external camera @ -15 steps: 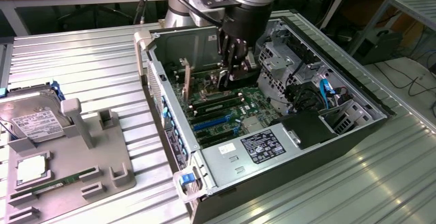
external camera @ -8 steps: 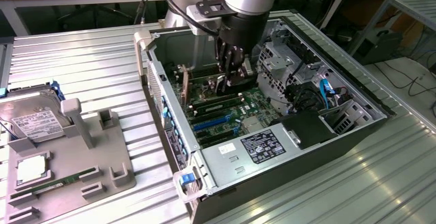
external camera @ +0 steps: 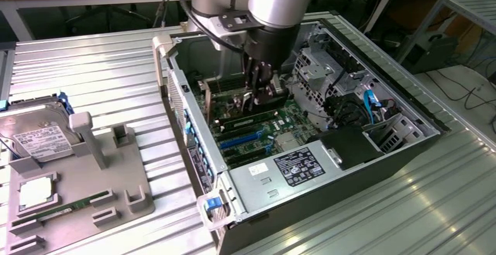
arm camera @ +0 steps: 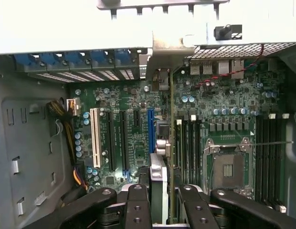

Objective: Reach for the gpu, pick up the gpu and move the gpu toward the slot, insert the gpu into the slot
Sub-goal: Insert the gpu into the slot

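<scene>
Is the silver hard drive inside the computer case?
No, the hard drive rests on the grey holder outside the computer case.

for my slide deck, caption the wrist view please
Wrist view: the hand grips the gpu edge-on inside the computer case, close beside the blue slot.

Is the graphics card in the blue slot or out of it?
Out, it seems: the gripper holds the card on edge beside the bare blue slot.
</scene>
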You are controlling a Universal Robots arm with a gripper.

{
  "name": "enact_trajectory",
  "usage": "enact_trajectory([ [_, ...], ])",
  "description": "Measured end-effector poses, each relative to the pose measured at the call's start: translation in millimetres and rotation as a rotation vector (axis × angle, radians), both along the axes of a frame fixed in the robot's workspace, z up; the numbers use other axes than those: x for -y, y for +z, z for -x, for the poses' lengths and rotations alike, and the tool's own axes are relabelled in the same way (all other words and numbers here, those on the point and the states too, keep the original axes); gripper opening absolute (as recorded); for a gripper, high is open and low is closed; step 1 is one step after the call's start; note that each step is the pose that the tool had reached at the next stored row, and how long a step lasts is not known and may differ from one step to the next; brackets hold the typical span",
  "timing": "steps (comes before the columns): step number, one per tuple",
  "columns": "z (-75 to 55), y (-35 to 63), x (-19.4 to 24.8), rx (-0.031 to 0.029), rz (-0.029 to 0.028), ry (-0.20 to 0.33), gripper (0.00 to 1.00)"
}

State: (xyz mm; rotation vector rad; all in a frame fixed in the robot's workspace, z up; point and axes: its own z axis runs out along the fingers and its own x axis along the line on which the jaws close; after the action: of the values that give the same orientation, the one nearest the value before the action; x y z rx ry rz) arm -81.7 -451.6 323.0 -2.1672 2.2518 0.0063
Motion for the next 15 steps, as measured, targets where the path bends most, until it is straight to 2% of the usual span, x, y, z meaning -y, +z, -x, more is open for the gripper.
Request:
enact_trajectory([
  [2, -0.1, -3.7, 1.2, 0.0, 0.0001, 0.0, 0.28],
  [3, 0.0, -5.9, 3.5, 0.0, 0.0003, 0.0, 0.28],
  [5, 0.0, -9.8, 5.4, 0.0, -0.0001, 0.0, 0.28],
  [15, 2.4, -27.7, 5.4, -0.0001, 0.0002, 0.0, 0.28],
])
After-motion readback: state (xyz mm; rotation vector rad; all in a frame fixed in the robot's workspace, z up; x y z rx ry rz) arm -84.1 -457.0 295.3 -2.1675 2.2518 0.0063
